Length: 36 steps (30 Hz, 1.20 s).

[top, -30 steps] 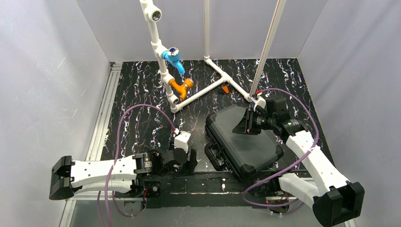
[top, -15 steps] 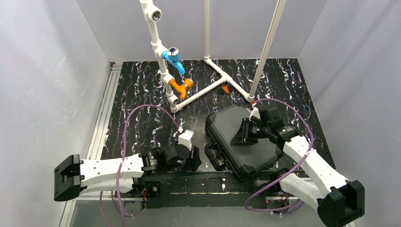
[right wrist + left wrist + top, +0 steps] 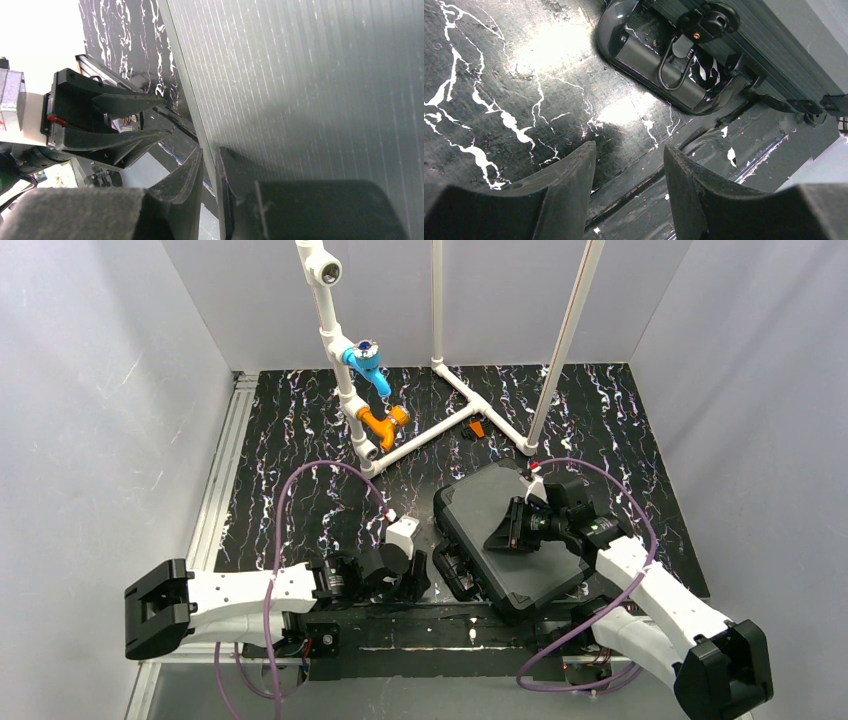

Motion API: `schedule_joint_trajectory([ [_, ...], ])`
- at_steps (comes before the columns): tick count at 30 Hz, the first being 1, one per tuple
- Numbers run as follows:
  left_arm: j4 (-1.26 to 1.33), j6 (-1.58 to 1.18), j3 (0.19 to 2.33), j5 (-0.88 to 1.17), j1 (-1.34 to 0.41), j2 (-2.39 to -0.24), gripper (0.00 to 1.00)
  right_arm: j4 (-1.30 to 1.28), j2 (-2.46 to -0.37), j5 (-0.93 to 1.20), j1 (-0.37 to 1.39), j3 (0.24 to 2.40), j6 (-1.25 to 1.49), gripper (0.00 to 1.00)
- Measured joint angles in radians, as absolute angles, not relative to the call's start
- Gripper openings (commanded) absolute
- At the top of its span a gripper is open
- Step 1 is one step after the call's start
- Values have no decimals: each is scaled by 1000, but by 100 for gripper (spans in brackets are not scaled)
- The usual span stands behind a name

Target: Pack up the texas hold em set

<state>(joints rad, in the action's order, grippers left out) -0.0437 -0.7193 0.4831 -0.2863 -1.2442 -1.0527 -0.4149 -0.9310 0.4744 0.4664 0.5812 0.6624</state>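
Observation:
The black hard case (image 3: 545, 575) lies shut on the black marbled table, near the front right, its handle (image 3: 452, 571) pointing left. Chip rolls, card decks and discs are hidden. My left gripper (image 3: 413, 578) is open and empty, low over the table just left of the handle. In the left wrist view its fingers (image 3: 629, 147) frame bare table, with the handle (image 3: 659, 65) and case side (image 3: 764, 45) ahead. My right gripper (image 3: 494, 539) lies on the lid's left part, jaws shut with a thin slit (image 3: 209, 152), over the ribbed lid (image 3: 300, 75).
A white pipe frame (image 3: 440, 430) with a blue fitting (image 3: 366, 365) and an orange fitting (image 3: 383, 423) stands at the back. A small orange piece (image 3: 477, 428) lies by it. An aluminium rail (image 3: 215, 500) runs along the left. Grey walls enclose the table.
My left gripper has moved right, up to the case's handle. My right gripper has slid down and leftward across the lid toward the near edge.

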Motion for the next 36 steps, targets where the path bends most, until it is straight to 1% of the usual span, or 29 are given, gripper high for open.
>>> schedule_joint_trajectory([
  [3,-27,-717,483,-279,-1242,-1076,49,-390,-913,470,467,558,675,24],
  [7,16,-717,483,-265,-1238,-1106,44,-372,-895,462,467,540,683,24],
  [11,39,-710,490,-245,-1238,-1170,37,-362,-894,455,468,536,685,24],
  [16,52,-702,517,-229,-1238,-1247,32,-347,-894,455,469,531,686,24],
  [23,64,-688,556,-219,-1238,-1311,20,-335,-894,454,471,527,686,24],
  [29,71,-669,586,-218,-1238,-1348,14,-329,-894,451,472,525,686,24],
  [36,72,-661,605,-219,-1238,-1374,0,-329,-894,451,472,525,686,24],
])
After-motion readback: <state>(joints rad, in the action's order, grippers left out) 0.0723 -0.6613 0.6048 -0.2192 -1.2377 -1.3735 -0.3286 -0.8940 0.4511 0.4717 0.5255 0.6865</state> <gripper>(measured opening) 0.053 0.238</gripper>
